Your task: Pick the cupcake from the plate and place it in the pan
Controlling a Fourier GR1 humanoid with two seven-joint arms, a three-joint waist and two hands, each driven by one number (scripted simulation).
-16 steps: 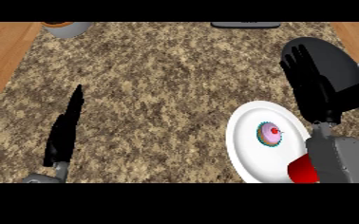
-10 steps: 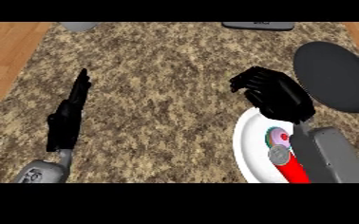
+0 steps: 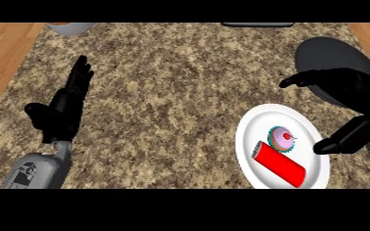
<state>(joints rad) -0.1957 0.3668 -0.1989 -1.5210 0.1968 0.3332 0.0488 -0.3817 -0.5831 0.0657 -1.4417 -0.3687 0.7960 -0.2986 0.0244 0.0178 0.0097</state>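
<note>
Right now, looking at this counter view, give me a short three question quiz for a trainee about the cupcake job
1. True or false: the cupcake lies on the white plate.
2. What lies beside the cupcake on that plate? A) a red can B) a green spoon C) a yellow cup
3. Fill in: the dark pan lies toward the view's ____ edge, beyond the plate.

Key:
1. True; the right robot hand hovers open above the plate's right side, not holding it.
2. A, the red can.
3. Right. The left robot hand rests open at the view's left.
</note>
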